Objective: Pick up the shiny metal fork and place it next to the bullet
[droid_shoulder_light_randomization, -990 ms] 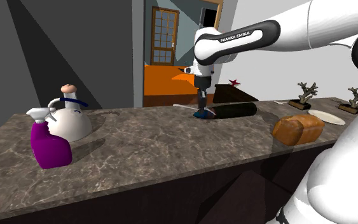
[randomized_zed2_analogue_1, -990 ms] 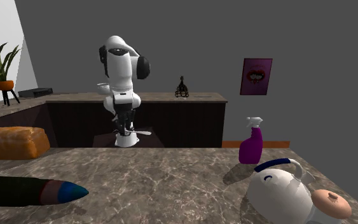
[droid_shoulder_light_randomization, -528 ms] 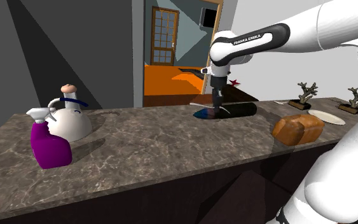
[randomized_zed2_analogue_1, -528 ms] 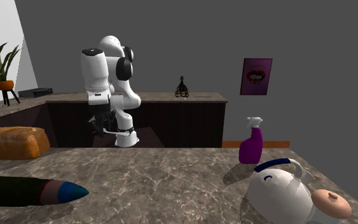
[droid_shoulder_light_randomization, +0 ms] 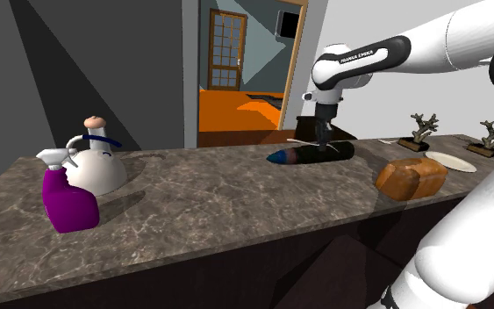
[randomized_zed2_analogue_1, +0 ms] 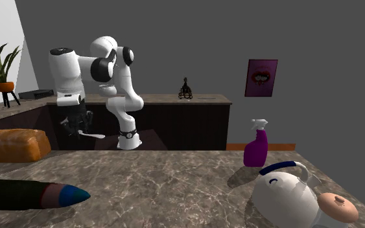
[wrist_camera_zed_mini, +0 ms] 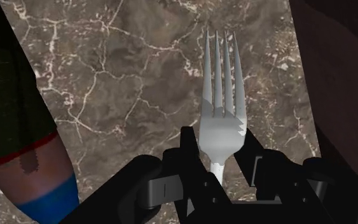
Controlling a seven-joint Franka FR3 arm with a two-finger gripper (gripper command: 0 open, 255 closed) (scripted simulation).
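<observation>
the black gripper (droid_shoulder_light_randomization: 324,140) is clamped on the shiny fork (wrist_camera_zed_mini: 219,108), fingers (wrist_camera_zed_mini: 187,151) squeezing it just below the head, so the four tines poke out past the fingertips with the dark marble counter (droid_shoulder_light_randomization: 218,200) underneath. the fork's up in the air, not lying on the counter. in the shoulder view the gripper hangs at the far side of the counter right over the bullet (droid_shoulder_light_randomization: 313,153), a fat dark cylinder lying on its side with a red band and a blue tip pointing to that view's left, and the fork (droid_shoulder_light_randomization: 300,140) sticks out sideways as a thin pale sliver. from the wrist the bullet (wrist_camera_zed_mini: 18,127) is off to one side of the fork with a strip of bare marble between them. the second exterior view has the fork (randomized_zed2_analogue_1: 95,135) level in the gripper (randomized_zed2_analogue_1: 77,126). also on the counter: a bread loaf (droid_shoulder_light_randomization: 410,177) near the shoulder view's right, and a purple spray bottle (droid_shoulder_light_randomization: 68,197) just beside a white kettle (droid_shoulder_light_randomization: 96,164) at its left, well apart from the bullet.
</observation>
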